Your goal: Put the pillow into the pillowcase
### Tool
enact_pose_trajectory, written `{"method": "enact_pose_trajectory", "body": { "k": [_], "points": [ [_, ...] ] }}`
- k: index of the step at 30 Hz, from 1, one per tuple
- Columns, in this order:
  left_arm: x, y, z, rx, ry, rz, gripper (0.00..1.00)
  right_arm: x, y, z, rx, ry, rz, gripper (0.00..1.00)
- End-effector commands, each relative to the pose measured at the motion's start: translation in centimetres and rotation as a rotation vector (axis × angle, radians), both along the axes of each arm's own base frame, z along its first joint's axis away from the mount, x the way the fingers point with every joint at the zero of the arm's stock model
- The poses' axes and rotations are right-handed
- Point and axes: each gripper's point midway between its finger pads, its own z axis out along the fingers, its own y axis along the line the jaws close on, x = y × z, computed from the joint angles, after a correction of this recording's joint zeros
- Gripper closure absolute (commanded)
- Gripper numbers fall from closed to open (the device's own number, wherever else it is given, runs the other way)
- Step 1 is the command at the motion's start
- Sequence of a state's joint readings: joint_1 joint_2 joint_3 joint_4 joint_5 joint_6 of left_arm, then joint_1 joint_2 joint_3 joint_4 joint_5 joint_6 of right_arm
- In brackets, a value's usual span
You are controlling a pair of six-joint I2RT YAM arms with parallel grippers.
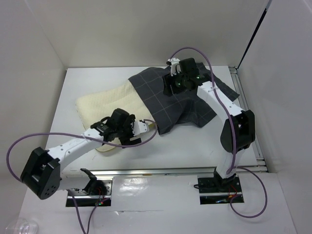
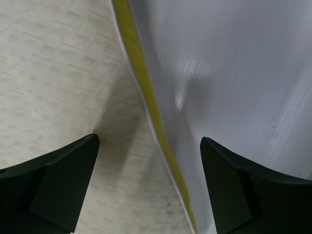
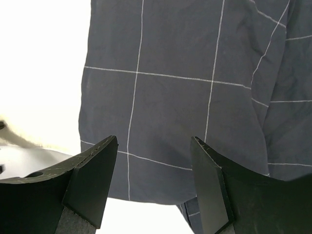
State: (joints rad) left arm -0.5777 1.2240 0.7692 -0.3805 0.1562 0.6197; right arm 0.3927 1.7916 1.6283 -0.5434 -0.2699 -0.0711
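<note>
Straddling the yellow-piped edge of the pillow [image 2: 58, 73] with its 2 fingers wide, the left gripper [image 2: 149, 138] looks set to pinch it, while the right gripper [image 3: 155, 138] hangs spread and empty over the pillowcase [image 3: 195, 58].

White table [image 1: 190, 146] between plain white walls [image 1: 122, 29], glossy ledge [image 1: 161, 187] at the near edge, even light.

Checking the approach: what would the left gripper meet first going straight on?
Probably the pillow at its yellow piping, which runs between the open jaws of the left gripper; depth unclear.
</note>
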Motion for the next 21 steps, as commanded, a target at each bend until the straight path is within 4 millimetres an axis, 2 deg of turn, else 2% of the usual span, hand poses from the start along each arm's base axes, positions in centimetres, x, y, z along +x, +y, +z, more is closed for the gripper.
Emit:
{"method": "enact_pose_trajectory", "body": {
  "k": [1,3,4,6,7,10,11,13,15,16,17,19,20,21],
  "points": [
    [2.1,-0.8,-1.0,0.01,-0.081,0.048,0.01,-0.7,-0.1,3.2,0.022,-0.076,0.014,0.31],
    [2.3,-1.2,-2.1,0.034,-0.099,0.064,0.01,-0.9,-0.2,3.3,0.022,-0.076,0.014,0.31],
    [3.5,-1.1,-2.5,0.057,-0.151,0.098,0.01,-0.9,-0.2,3.3,0.022,-0.076,0.014,0.31],
    [4.1,-1.4,-3.2,0.086,-0.2,0.126,0.01,-1.2,0.1,3.3,0.022,-0.076,0.024,0.31],
    [5.6,-0.9,-3.2,0.111,-0.257,0.182,0.01,-1.2,0.1,3.3,0.022,-0.076,0.024,0.31],
    [6.9,-0.8,-3.6,0.154,-0.322,0.237,0.01,-1.4,0.5,3.3,0.022,-0.076,0.033,0.31],
    [7.1,-0.4,-4.3,0.183,-0.323,0.252,0.01,-1.5,0.5,2.9,0.019,-0.068,0.033,0.31],
    [7.5,-0.6,-4.1,0.182,-0.332,0.247,0.2,-1.5,0.5,2.9,0.014,-0.072,0.038,0.31],
    [6.9,-0.9,-5.2,0.196,-0.286,0.217,0.51,-1.6,0.6,2.9,0.02,-0.07,0.047,0.31],
    [7.4,-1.4,-4.6,0.182,-0.285,0.229,0.88,-1.9,0.9,2.7,0.016,-0.061,0.056,0.31],
    [7.5,-1.5,-4.8,0.185,-0.272,0.236,1.0,-2.0,1.0,2.8,0.022,-0.059,0.063,0.31],
    [7.3,-1.6,-5.0,0.19,-0.242,0.24,1.0,-2.3,0.9,2.2,0.009,-0.044,0.069,0.31],
    [7.3,-1.7,-5.1,0.175,-0.221,0.23,1.0,-2.7,0.9,2.5,0.016,-0.043,0.078,0.31],
    [7.3,-2.2,-4.3,0.14,-0.217,0.228,1.0,-2.9,0.9,2.2,0.013,-0.034,0.078,0.31]
  ]
}}
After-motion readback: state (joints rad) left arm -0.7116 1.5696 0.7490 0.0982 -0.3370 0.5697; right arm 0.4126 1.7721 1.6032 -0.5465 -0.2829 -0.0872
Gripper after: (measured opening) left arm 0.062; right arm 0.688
